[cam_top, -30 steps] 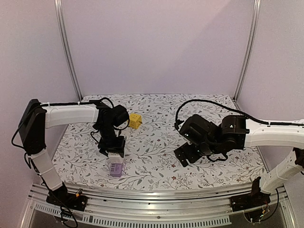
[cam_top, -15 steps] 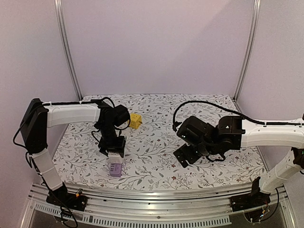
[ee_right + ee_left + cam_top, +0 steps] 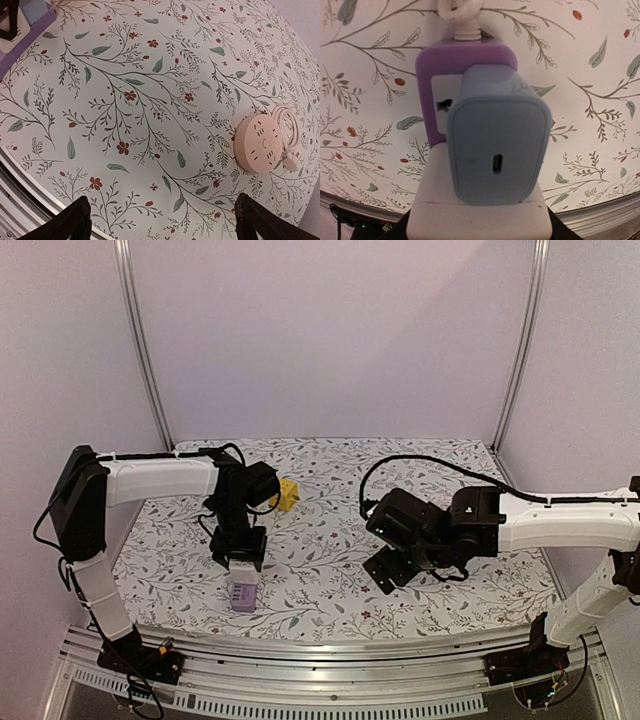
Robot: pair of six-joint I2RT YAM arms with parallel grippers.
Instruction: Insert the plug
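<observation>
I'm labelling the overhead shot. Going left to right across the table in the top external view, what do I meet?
Purple socket block → yellow cube → right gripper, open. The left gripper and the plug it holds line up with the block, so they are left out.

Left wrist view: purple socket block (image 3: 432, 75) face mostly hidden behind blue charger (image 3: 497, 145); white cord (image 3: 466, 30) cut by top edge.
</observation>
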